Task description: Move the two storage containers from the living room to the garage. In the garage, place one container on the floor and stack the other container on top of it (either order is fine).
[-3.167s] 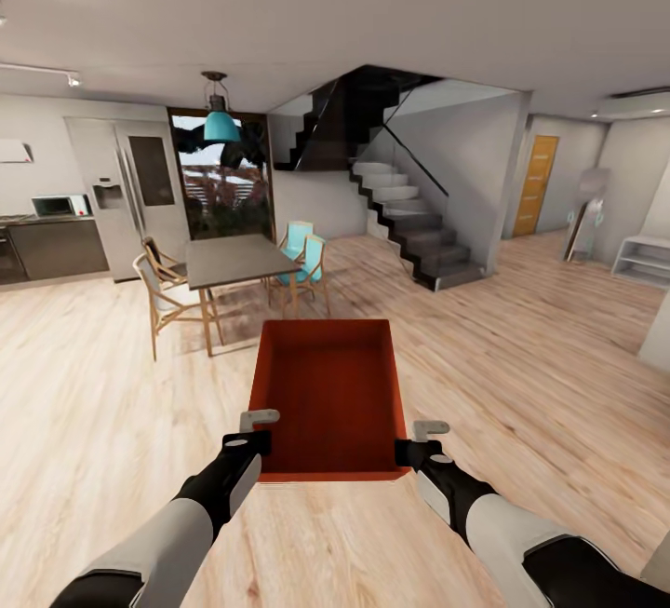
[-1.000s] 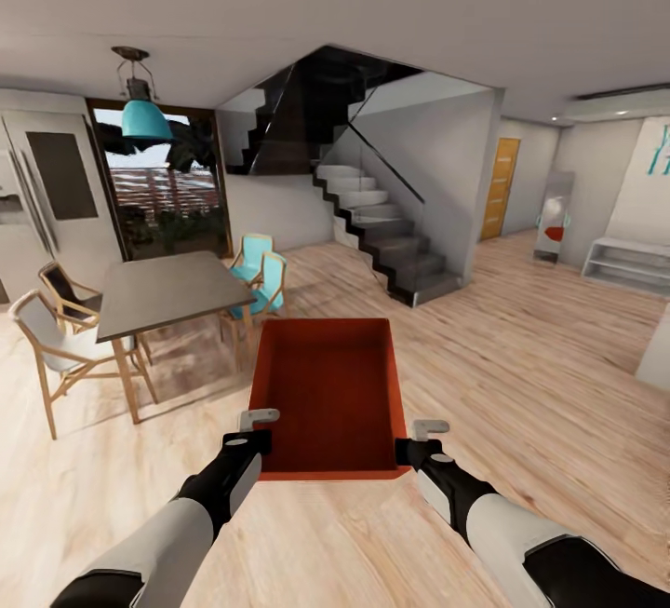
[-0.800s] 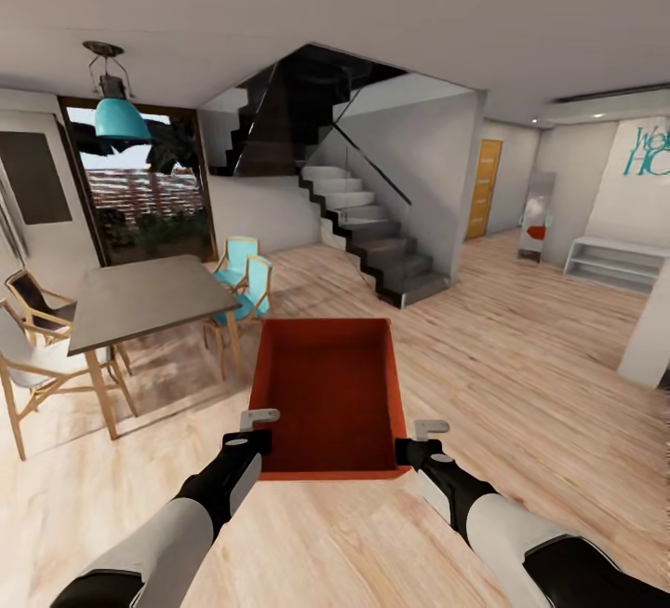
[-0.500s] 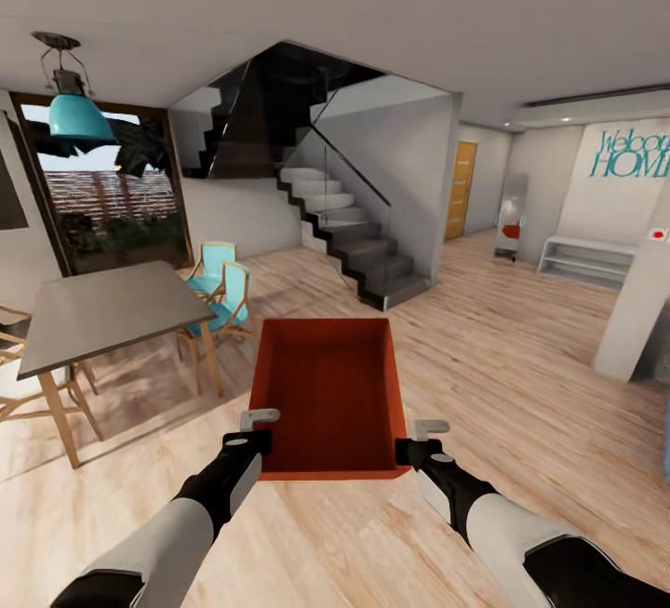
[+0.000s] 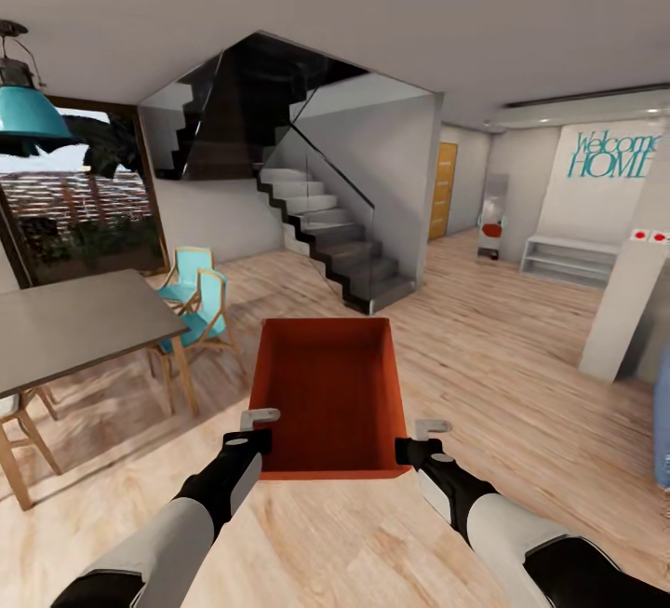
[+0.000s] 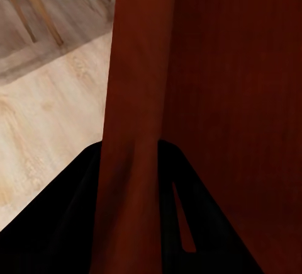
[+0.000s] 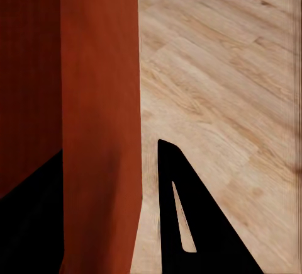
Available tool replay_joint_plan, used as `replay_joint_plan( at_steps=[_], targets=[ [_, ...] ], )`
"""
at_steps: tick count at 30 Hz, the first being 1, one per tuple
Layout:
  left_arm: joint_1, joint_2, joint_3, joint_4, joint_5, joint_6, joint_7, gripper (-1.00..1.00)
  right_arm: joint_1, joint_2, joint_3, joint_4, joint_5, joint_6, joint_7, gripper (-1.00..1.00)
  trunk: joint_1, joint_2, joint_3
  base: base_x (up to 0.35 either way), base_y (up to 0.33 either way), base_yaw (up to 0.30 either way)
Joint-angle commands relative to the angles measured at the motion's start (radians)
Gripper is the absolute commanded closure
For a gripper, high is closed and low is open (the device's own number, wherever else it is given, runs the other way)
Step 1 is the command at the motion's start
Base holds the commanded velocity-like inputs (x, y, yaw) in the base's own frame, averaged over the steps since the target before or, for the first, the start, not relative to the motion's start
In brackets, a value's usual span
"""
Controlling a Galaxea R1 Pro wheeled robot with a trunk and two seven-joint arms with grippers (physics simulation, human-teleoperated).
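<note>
While both claws clamp the red container [image 5: 329, 394], wall lettering [image 5: 612, 155] apparently reads "Welcome HOME".

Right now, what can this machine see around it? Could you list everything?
storage container: one, red-orange, open-topped, held out in front between both arms
dining table: one, grey top on wooden legs, at left
chairs: two turquoise, beyond the table
pendant lamp: one, teal, upper left
staircase: one, dark steps, centre
door: one, orange wood, far hallway
shelf: one, white, low, under the teal wall lettering
wood-plank floor: light, throughout
left gripper: fingers astride the container's left wall
right gripper: fingers astride its right wall
</note>
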Motion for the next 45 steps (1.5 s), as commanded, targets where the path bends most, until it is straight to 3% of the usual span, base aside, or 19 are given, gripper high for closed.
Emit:
replay_joint_plan(
  at_steps=[1,30,45],
  targets=[
    [0.0,0.006,0.027,-0.005,-0.019,0.009,0.02,1.0,0.0,0.0,-0.023,0.0,-0.006,-0.004,-0.005,1.0,0.001,-0.001,0.0,0.324,0.0,-0.266],
    [0.0,0.006,0.027,-0.005,-0.019,0.009,0.02,1.0,0.0,-0.001,-0.024,0.0,-0.006,-0.004,-0.004,1.0,0.001,-0.001,0.0,0.324,0.0,-0.28],
    [0.0,0.006,0.027,-0.005,-0.019,0.009,0.02,1.0,0.0,-0.005,-0.025,0.0,-0.006,0.006,-0.004,1.0,0.001,-0.001,0.0,0.324,0.0,-0.021]
  ],
)
